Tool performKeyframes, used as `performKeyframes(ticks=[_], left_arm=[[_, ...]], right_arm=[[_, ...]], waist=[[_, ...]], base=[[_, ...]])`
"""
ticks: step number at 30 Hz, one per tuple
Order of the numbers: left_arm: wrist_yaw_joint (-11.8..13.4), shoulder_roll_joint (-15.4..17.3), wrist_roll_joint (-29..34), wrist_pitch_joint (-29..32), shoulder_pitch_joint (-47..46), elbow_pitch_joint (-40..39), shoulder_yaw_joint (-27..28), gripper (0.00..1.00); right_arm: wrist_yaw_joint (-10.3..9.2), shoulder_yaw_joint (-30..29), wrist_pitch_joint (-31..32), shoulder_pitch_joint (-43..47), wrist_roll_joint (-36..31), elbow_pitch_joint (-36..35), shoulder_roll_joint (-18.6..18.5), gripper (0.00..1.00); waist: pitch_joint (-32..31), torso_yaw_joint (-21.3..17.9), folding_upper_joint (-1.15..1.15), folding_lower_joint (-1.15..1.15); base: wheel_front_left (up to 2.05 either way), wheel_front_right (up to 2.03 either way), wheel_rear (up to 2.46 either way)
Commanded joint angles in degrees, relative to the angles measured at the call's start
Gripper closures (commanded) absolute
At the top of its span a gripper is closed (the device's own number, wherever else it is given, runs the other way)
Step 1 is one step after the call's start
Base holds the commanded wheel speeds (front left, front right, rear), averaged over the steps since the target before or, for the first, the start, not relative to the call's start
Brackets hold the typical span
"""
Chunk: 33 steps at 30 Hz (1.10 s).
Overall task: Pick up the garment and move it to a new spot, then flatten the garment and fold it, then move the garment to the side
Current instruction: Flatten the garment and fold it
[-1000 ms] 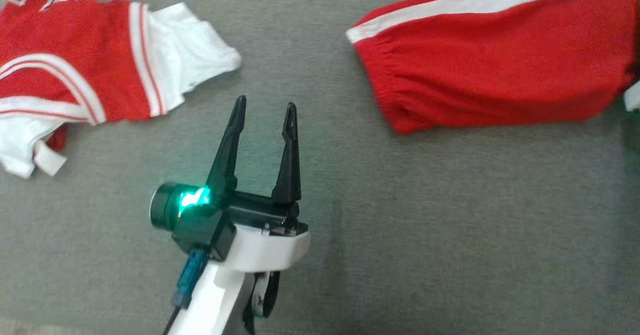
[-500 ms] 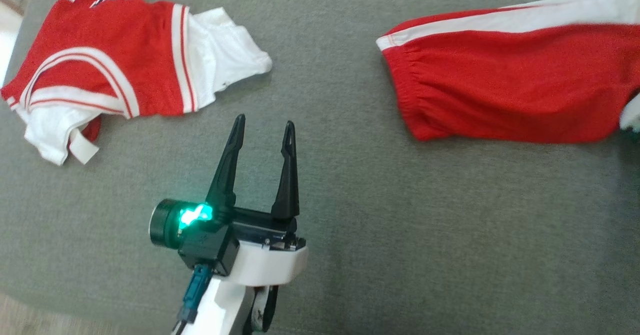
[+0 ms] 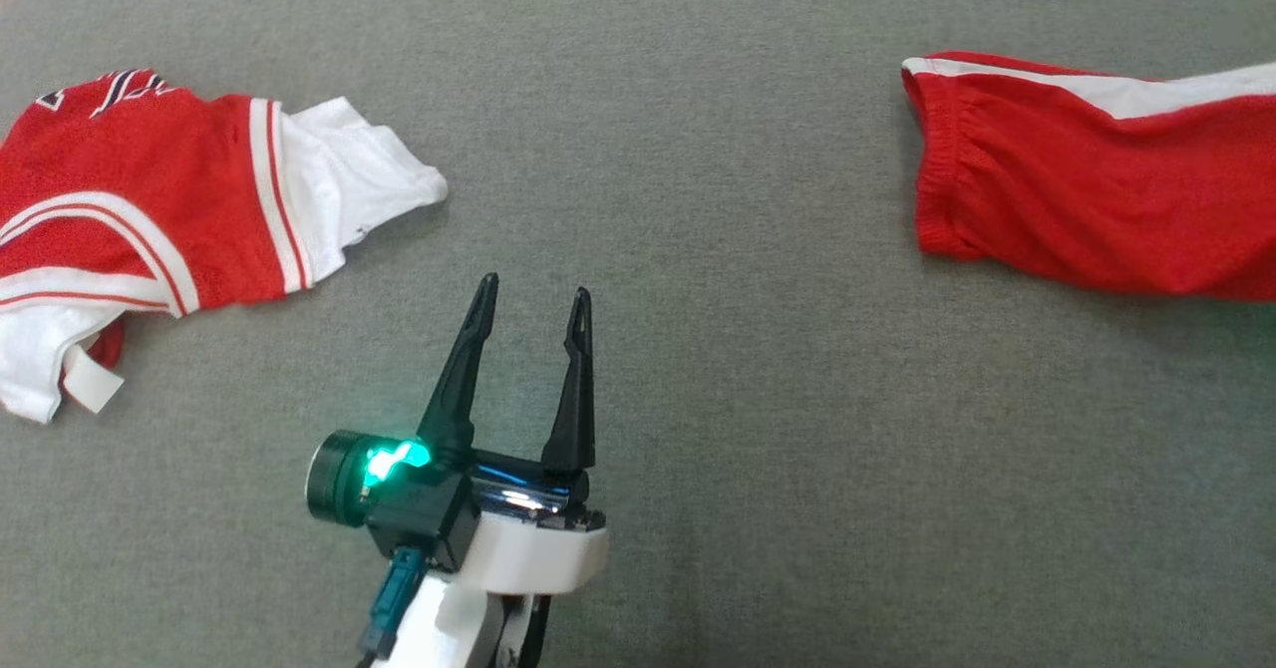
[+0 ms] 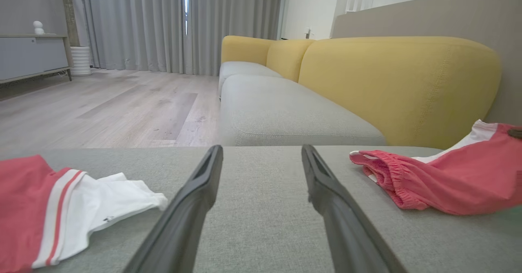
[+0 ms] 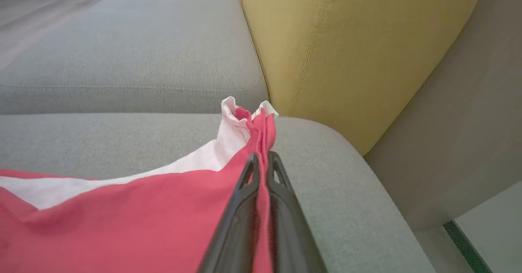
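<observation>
The garment (image 3: 1077, 199) is red with a white side stripe and lies on the grey seat cushion (image 3: 698, 150) at the right, running off the head view's edge. My right gripper (image 5: 264, 155) is shut on a bunched red and white edge of the garment (image 5: 122, 216), with cloth pinched between the fingers and lifted a little. My left gripper (image 3: 535, 287) stands open over bare cushion at the lower middle, touching nothing. In the left wrist view the garment (image 4: 448, 179) lies to the right of my left gripper (image 4: 262, 148).
A second piece of clothing, a red and white jersey (image 3: 130, 199), lies crumpled at the left, also seen low left as the jersey (image 4: 40, 208). Yellow back cushions (image 4: 399, 85) rise behind the seat. Wooden floor (image 4: 102, 110) lies beyond the cushion's edge.
The garment has slid right, widening the gap between it and the jersey. The head camera has also shifted. My left gripper stays open in the same place.
</observation>
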Motion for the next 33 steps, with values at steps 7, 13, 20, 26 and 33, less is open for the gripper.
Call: performKeyframes(ticks=[7,13,20,26,33], left_arm=[[-0.22,0.39,-0.22,-0.28,-0.33,-0.49,1.28,0.00],[-0.02,0.39,-1.52,-0.28,0.56,-0.35,0.64,0.00],[0.00,0.39,-2.59,-0.28,0.81,-0.41,-0.66,0.00],[0.29,0.39,-3.86,-0.28,0.82,0.10,-1.39,0.00],[0.76,0.39,-4.31,-0.28,2.96,0.84,-0.10,0.00]], right_arm=[[0.37,-4.80,-0.78,-0.87,-2.38,-7.70,3.76,1.00],[0.37,-7.62,-0.78,1.35,-5.36,-13.75,12.04,1.00],[0.37,-9.91,-0.78,4.62,-12.00,-16.38,23.36,1.00],[0.37,-11.32,-0.78,9.45,-17.80,-18.50,30.73,0.00],[0.37,-12.47,-0.78,19.20,-18.55,-33.64,32.85,0.00]], waist=[[-1.86,-0.16,0.00,0.01],[-4.04,1.30,0.00,0.01],[-4.52,4.47,0.00,0.01],[-4.97,6.61,0.00,0.01],[-9.10,4.93,0.00,0.01]], base=[[0.00,0.00,0.00],[0.00,0.00,0.00],[0.00,0.00,0.00],[0.00,0.00,0.00],[0.00,0.00,0.00]])
